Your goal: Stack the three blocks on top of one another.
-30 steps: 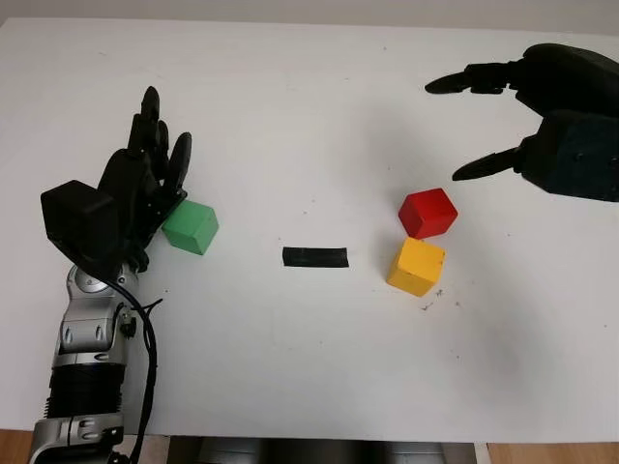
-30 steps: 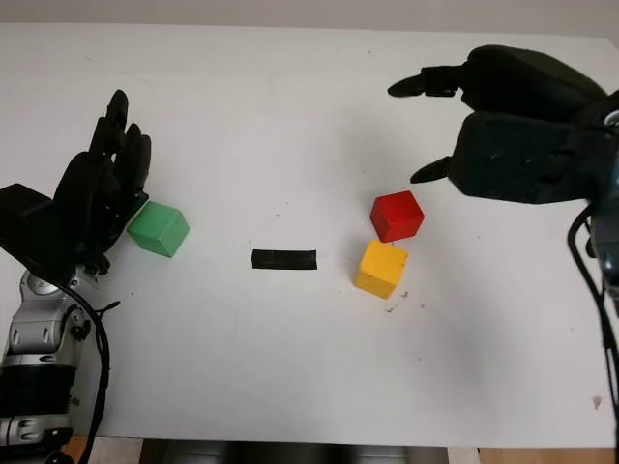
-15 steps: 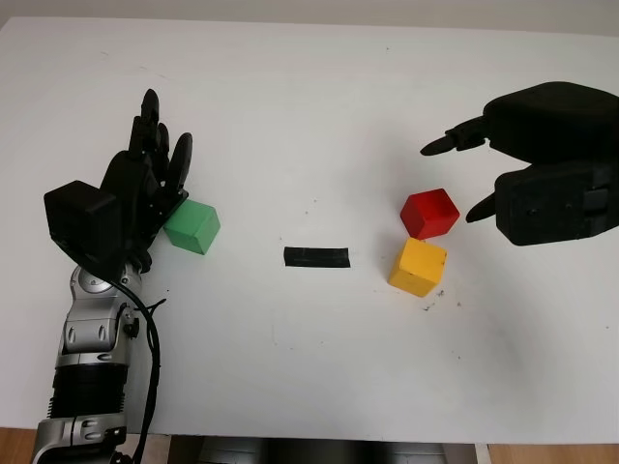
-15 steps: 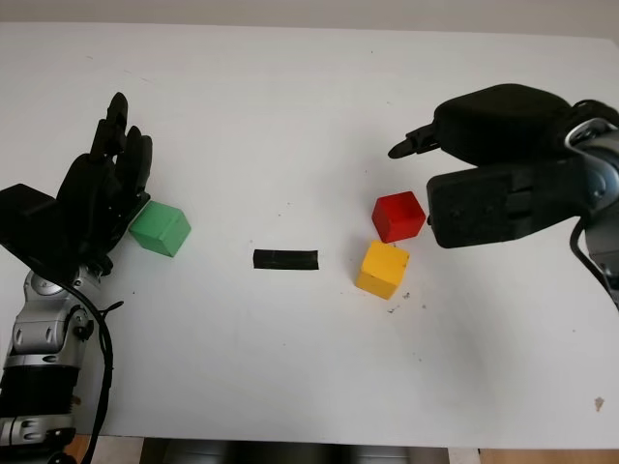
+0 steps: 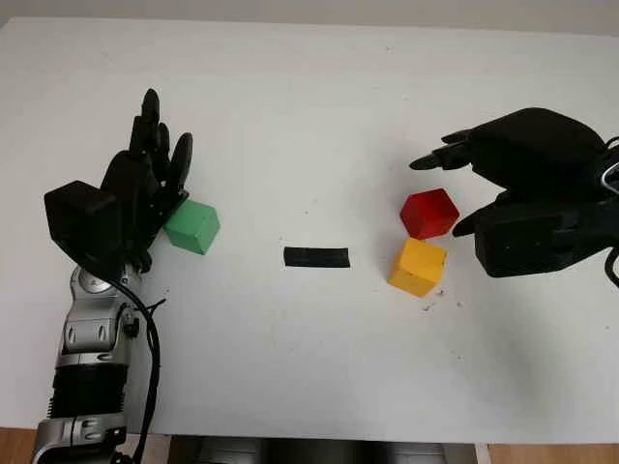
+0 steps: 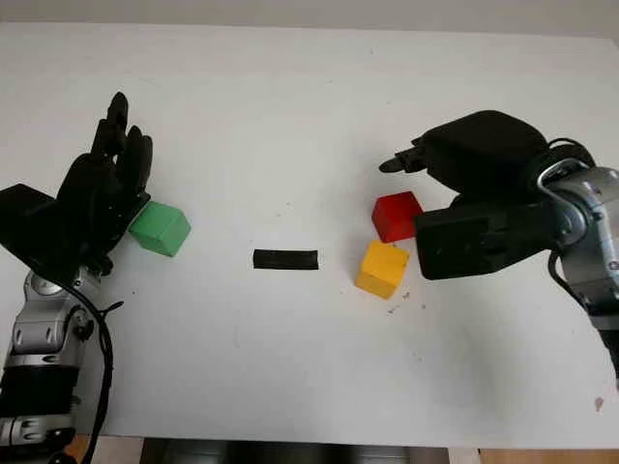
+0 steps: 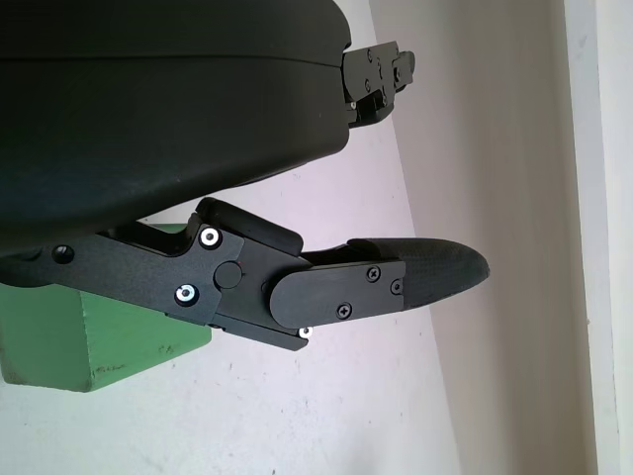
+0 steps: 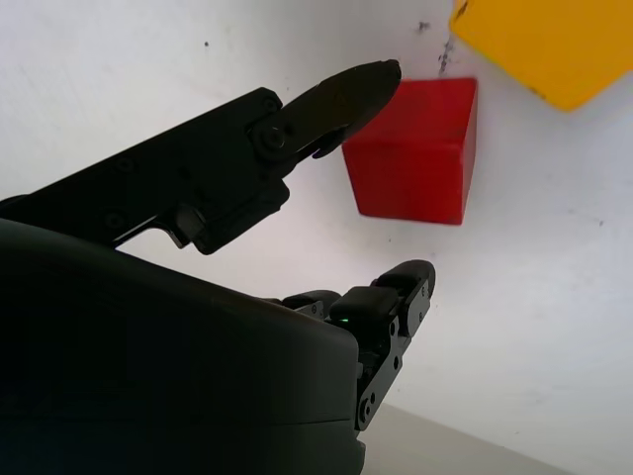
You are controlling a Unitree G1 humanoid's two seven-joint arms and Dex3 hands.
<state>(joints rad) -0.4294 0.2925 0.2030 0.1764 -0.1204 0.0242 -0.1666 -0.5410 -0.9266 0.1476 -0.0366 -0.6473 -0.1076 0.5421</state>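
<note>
Left eye view: on a white counter [image 5: 309,106], the right robot hand [image 5: 455,193] is open, holding nothing, just beside the red block [image 5: 428,213] — which touches the yellow block [image 5: 417,266] nearer the robot. Well apart, the green block [image 5: 191,226] sits against the left robot hand [image 5: 145,184], open too. Between lies a black strip [image 5: 315,257].

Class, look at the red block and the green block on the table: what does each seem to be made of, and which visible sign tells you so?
Red block: probably painted wood, matte; flat opaque colour, crisp edges, no shine.
Green block: likely painted wood too, matte; slightly uneven paint with small scuffs near the edge. Foam or plastic cannot be ruled out for either.
</note>
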